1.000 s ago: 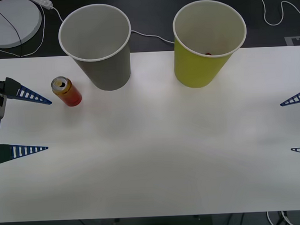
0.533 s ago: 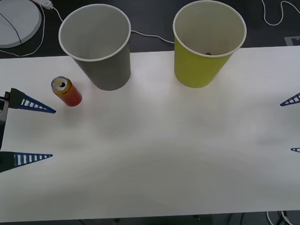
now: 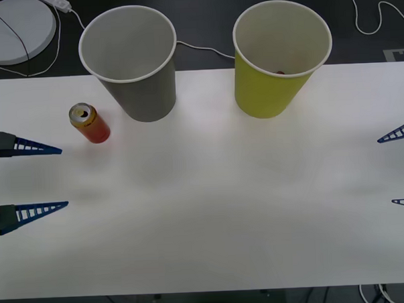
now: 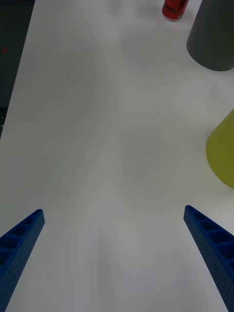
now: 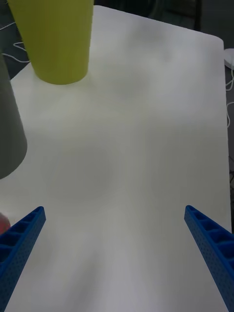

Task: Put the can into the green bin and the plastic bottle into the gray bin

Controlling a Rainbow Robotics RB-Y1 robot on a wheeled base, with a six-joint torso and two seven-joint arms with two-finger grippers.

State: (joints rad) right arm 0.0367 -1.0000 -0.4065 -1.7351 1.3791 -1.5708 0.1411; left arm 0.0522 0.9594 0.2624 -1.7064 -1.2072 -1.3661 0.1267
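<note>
The can (image 3: pixel 89 123), small and red-orange with a pull-tab top, stands on the white table (image 3: pixel 211 211) at the left, just left of the gray bin (image 3: pixel 131 60). The green bin (image 3: pixel 278 61) stands to the right of the gray one, both upright at the table's back edge. My left gripper (image 3: pixel 64 177) is open at the left edge, in front of the can and apart from it, holding nothing. My right gripper (image 3: pixel 386 171) is open at the right edge. The right wrist view shows the can (image 4: pixel 174 9), gray bin (image 4: pixel 214 34) and green bin (image 4: pixel 223 151). The plastic bottle is out of view.
A white round disc (image 3: pixel 15 25) and cables (image 3: pixel 377 16) lie on the dark floor behind the table. A small dark-red spot (image 3: pixel 280 72) shows inside the green bin. The left wrist view shows the green bin (image 5: pixel 53 39) and the gray bin's side (image 5: pixel 9 131).
My left gripper has shifted toward the table's front edge and turned. The can, both bins and my right gripper have not moved.
</note>
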